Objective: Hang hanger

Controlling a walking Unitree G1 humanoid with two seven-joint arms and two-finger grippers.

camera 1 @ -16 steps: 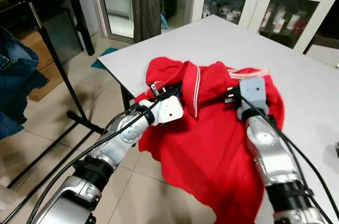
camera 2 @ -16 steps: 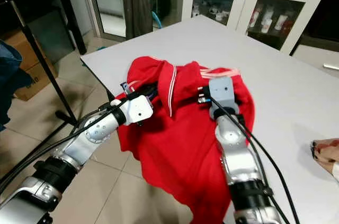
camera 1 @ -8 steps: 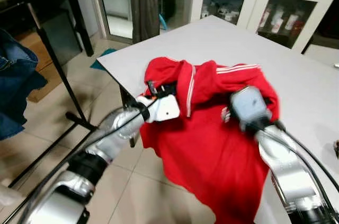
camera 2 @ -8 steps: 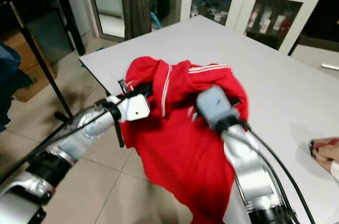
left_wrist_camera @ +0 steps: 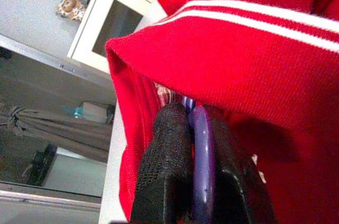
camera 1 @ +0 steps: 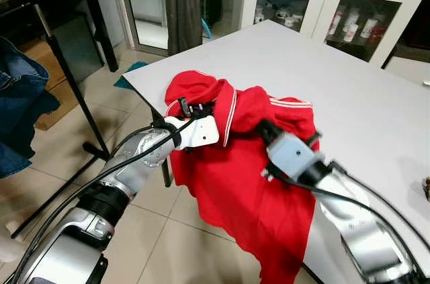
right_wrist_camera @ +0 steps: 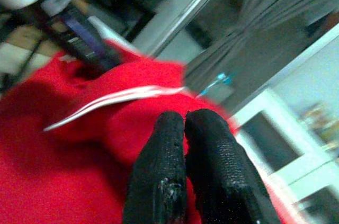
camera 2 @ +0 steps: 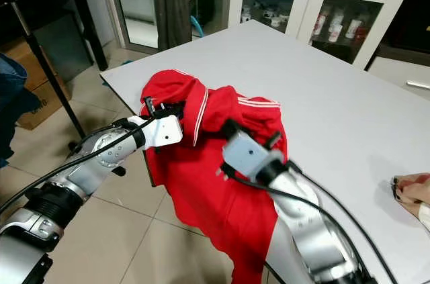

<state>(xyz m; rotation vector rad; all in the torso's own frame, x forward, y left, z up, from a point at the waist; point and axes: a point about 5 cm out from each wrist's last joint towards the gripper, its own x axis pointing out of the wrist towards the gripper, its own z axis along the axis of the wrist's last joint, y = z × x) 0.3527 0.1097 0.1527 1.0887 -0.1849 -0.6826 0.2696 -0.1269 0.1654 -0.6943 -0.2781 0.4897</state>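
Clamped between the black textured fingers (left_wrist_camera: pixel 164 176) of the left end effector (left_wrist_camera: pixel 196 181) is a smooth, glossy purple hanger (left_wrist_camera: pixel 201 166), which is tucked under the white-striped collar of a red knitted polo shirt (camera 1: pixel 255 183). This shirt is draped over the corner of the pale grey surface (camera 1: pixel 376 109), with its lower part hanging past the edge. Closed on nothing, with fingers pressed together, the right end effector (right_wrist_camera: pixel 185 128) is seen just above the red fabric near the collar.

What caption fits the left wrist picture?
Left tool pinching a purple hanger tucked under the red shirt's white-striped collar.
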